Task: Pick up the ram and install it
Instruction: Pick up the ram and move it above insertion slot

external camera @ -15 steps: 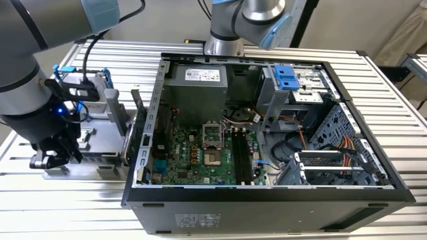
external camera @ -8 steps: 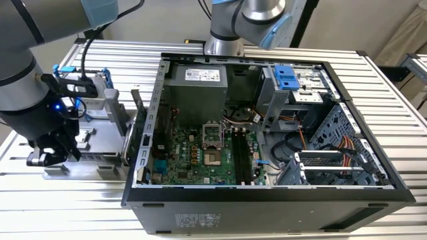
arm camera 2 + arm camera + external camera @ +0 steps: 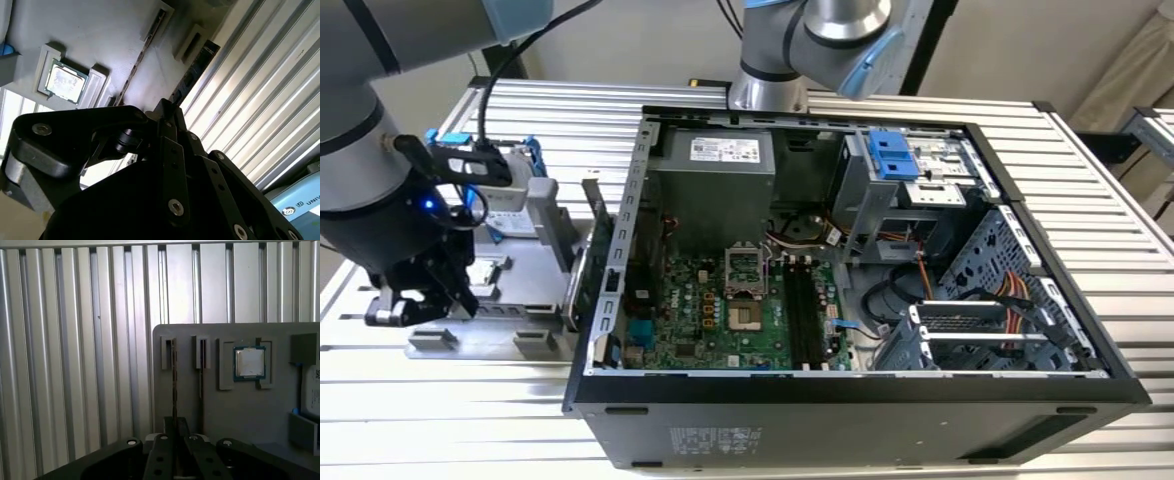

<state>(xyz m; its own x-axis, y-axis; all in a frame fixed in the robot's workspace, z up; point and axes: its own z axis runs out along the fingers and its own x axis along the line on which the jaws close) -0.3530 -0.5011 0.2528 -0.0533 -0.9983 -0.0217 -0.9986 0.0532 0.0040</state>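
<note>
The end effector (image 3: pixel 174 426) is clamped on the ram (image 3: pixel 173 380), which stands on edge in a slot of the grey holder (image 3: pixel 225 410) on the ribbed worktop (image 3: pixel 75 365). A processor chip (image 3: pixel 249 363) sits in the same holder.

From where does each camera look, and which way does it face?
Exterior view: from above, down into the open computer case; arm, pincer at the exterior view's left.
First wrist view: on the arm, looking along the pincer to the ram in the grey tray.
Second wrist view: on the arm, looking past the pincer at the tray.
Both wrist views share tray, ram, processor chip.
</note>
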